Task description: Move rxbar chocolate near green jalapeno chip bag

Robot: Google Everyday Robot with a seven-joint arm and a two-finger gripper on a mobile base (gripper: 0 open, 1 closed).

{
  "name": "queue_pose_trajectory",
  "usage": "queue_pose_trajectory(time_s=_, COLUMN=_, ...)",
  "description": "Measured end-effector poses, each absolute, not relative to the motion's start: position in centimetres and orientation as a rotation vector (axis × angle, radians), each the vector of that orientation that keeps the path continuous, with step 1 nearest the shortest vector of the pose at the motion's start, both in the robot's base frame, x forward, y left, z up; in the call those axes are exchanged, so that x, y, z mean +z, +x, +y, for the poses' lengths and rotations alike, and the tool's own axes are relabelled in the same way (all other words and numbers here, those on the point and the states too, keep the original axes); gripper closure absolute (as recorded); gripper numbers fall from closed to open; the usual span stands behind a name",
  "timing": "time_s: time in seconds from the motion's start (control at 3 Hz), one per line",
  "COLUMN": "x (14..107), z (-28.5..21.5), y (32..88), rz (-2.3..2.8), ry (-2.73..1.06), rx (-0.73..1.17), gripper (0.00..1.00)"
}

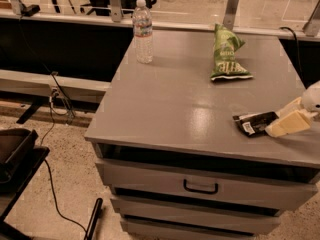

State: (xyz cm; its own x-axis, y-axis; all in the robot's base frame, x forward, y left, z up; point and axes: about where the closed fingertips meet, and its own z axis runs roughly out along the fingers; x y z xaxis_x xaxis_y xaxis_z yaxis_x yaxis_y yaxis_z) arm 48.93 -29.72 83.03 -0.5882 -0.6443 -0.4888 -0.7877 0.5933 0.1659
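- currently the gripper [275,123] is reaching in over the table [170,109], well apart from the green jalapeno chip bag [227,54] and much closer to the drawer front than the bag is.
- its pale fingers [290,126] are looking clenched on one short end of the rxbar chocolate [254,123], so the bar is sticking out from the tips.
- the bar's long axis is running roughly crosswise to the bag's, which is lying front to back.
- whether the bar is touching the tabletop or hanging just over it, i cannot tell.
- the bag's flattened near end is facing the bar across bare grey surface.
- by my judgement the coming move is hinging on that gap: the bar is needing to be carried back toward the bag's near end and set just beside it.
- the water bottle [143,31] is standing beyond the bag, on the side away from the gripper, out of that path.
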Motion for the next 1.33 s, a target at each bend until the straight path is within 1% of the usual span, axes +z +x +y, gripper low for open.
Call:
queue_pose_trajectory(time_s=0.33, x=83.3, z=-29.7, y=48.9, rz=2.446, ry=-1.152, rx=0.522, gripper=1.00)
queue_pose_trajectory(time_s=0.67, x=82.9, z=-30.0, y=50.2, rz=2.407, ry=-1.058, rx=0.603, gripper=1.00)
queue_pose_trajectory(time_s=1.33, x=84.7, z=-29.4, y=50.9, rz=2.331, ry=-1.063, rx=0.589, gripper=1.00)
